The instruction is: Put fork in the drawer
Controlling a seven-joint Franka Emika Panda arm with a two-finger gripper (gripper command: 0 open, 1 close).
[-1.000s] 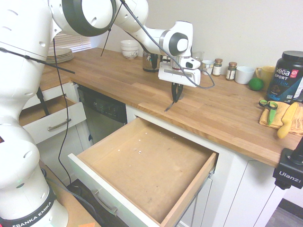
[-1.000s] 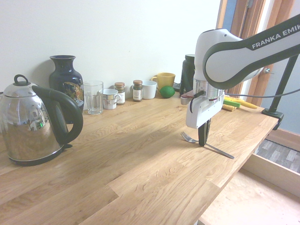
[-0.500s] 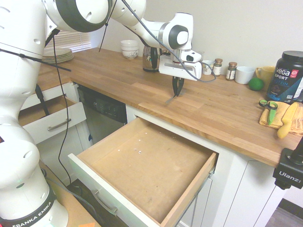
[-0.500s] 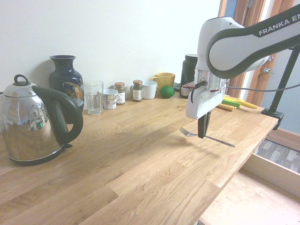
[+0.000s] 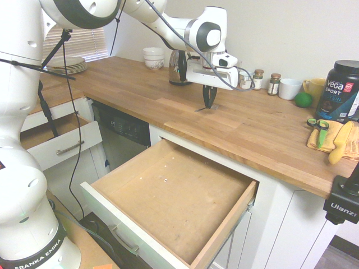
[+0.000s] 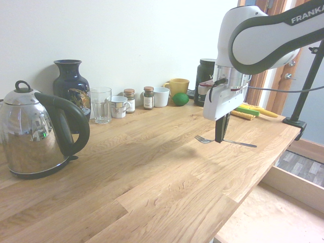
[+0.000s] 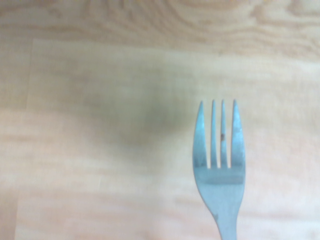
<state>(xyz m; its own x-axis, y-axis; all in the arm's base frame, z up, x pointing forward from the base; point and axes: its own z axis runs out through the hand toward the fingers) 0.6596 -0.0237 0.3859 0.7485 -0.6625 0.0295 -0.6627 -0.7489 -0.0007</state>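
Right now the claw [image 6: 219, 140] points straight down w/ its fingers clamped on the fork [image 6: 226, 142], which hangs roughly level above the countertop [image 6: 152, 167], clear of the wood, no contact visible. Grip sits approx mid-handle: tines stick out one side twd the kettle [image 6: 38, 132], handle end out the other twd the counter edge. Wrist view shows the tines [image 7: 218, 145] over bare wood, so nothing's under it. Step in hand, as I read it: pick is done, it's the carry phase. Next move prob calls for swinging the fork out past the counter edge & over the drawer [image 5: 174, 204], which stands pulled open below and well apart from the claw, then lowering before release so the fork doesn't bounce off the wooden base. Drawer looks empty, plenty of room inside.
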